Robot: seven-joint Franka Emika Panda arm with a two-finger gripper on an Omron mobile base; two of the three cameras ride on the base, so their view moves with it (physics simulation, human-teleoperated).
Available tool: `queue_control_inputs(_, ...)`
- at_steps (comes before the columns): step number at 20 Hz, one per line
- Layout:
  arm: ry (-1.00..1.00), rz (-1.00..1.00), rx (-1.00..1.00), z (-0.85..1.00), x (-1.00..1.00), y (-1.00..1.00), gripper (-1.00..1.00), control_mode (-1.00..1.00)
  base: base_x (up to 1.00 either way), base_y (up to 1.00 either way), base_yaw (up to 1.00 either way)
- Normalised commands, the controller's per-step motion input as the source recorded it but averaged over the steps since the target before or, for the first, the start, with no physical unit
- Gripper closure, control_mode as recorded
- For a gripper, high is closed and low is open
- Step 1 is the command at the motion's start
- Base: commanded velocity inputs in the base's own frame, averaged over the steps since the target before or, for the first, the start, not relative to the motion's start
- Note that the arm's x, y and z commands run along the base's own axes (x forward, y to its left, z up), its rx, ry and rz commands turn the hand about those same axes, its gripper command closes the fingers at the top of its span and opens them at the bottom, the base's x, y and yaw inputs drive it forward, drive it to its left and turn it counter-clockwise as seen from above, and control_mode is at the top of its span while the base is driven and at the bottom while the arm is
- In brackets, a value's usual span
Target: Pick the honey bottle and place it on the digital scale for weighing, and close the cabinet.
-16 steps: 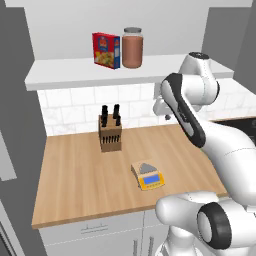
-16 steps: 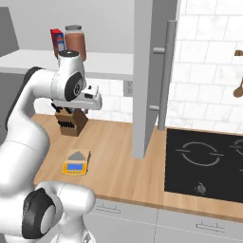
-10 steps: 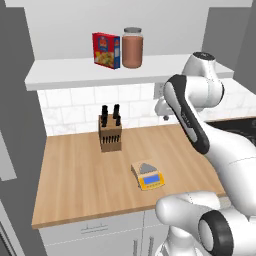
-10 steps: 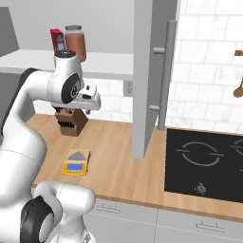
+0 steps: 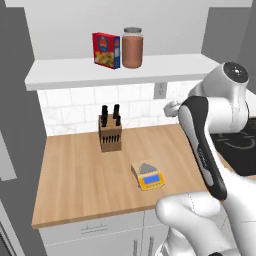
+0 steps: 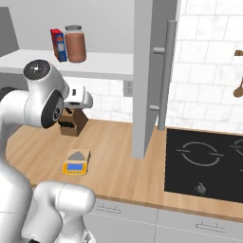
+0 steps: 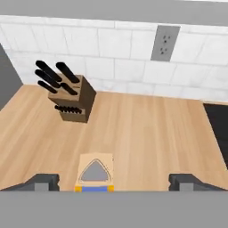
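On the shelf: honey bottle upright beside cereal box, inside the open cabinet, untouched
On the table: digital scale in front of knife block, well apart, plate bare
Tool: jaws spread wide, holding nothing, looking down over the scale
Just changed: arm drawn back toward its base since a moment ago, no object moved
Meaning: likely the approach, bottle not yet reached
Edges: shelf lip between tool and bottle; cabinet door edge-on at right
Open room: bare wood all round the scale, clear air above the bottle's front
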Motion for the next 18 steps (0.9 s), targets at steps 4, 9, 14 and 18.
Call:
queue_control_inputs(4, -0.34, 0.03, 0.00, 0.92, -0.27, 0.00, -1.00, -1.00, 0.00, 0.00, 0.00)
queue_control_inputs(9, -0.38, 0.01, 0.00, 0.81, -0.13, 0.01, -1.00, -1.00, 0.00, 0.00, 0.00)
queue_control_inputs(14, -0.37, 0.03, 0.00, 0.68, 0.00, 0.01, -1.00, -1.00, 0.00, 0.00, 0.00)
queue_control_inputs(18, -0.33, 0.04, 0.00, 0.76, 0.00, 0.07, -1.00, -1.00, 0.00, 0.00, 0.00)
